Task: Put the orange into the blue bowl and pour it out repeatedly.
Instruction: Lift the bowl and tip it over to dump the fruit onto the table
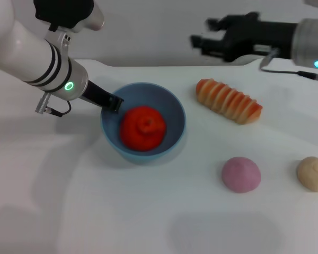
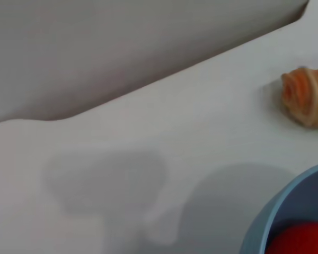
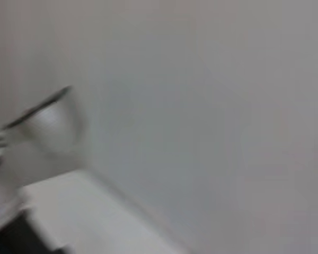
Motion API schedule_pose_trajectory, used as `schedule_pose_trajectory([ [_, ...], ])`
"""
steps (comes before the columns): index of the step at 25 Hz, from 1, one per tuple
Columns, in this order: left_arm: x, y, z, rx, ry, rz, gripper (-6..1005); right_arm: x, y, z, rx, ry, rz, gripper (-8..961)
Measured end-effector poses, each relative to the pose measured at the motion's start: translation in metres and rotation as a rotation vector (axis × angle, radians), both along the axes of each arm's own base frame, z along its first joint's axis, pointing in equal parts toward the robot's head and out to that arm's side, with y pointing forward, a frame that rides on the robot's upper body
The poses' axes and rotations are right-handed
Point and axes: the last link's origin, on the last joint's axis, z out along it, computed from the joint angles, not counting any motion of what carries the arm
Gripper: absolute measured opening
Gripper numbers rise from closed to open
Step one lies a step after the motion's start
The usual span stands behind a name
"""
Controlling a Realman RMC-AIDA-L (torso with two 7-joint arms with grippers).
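Note:
The orange lies inside the blue bowl, which stands upright on the white table left of centre. My left gripper reaches down to the bowl's left rim, and its black fingers pinch that rim. In the left wrist view, a slice of the blue bowl shows with a bit of the orange inside. Raised above the table's far right side, my right gripper is open and holds nothing, well clear of the bowl.
A striped orange-and-cream bread loaf lies right of the bowl; the left wrist view also shows this loaf. A pink ball and a beige ball sit at the front right.

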Motion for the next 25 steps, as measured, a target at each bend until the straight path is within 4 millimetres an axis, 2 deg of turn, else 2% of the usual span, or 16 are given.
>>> schedule_pose_trajectory([
  [1,-0.001,0.001,0.000,0.012,-0.003,-0.003,0,0.014,0.000,0.007,0.100,0.019,-0.011,476],
  [2,-0.001,0.001,0.000,0.012,-0.003,-0.003,0,0.014,0.000,0.007,0.100,0.019,-0.011,486],
  [3,-0.001,0.002,0.000,0.023,-0.004,-0.009,0,0.035,-0.001,0.012,0.188,0.020,-0.035,497],
  [4,-0.001,0.002,0.000,0.023,-0.004,-0.009,0,0.035,-0.001,0.012,0.188,0.020,-0.035,507],
  [9,0.001,0.005,-0.001,0.037,0.002,-0.035,-1,0.088,-0.011,0.009,0.305,0.032,-0.129,560],
  [11,0.004,0.006,-0.001,0.044,0.003,-0.047,-1,0.102,-0.017,0.009,0.336,0.065,-0.151,581],
  [14,0.014,0.012,0.002,0.066,0.007,-0.101,-1,0.123,-0.028,0.014,0.404,0.084,-0.172,587],
  [15,0.020,0.014,0.003,0.078,0.013,-0.142,0,0.135,-0.035,0.016,0.430,0.086,-0.199,590],
  [16,0.024,0.016,0.004,0.085,0.019,-0.171,0,0.135,-0.035,0.016,0.430,0.086,-0.199,592],
  [19,0.039,0.021,0.007,0.121,0.057,-0.284,0,0.156,-0.043,0.020,0.462,0.132,-0.284,598],
  [25,0.067,0.025,0.009,0.191,0.201,-0.529,0,0.192,-0.057,0.024,0.501,0.177,-0.418,727],
])
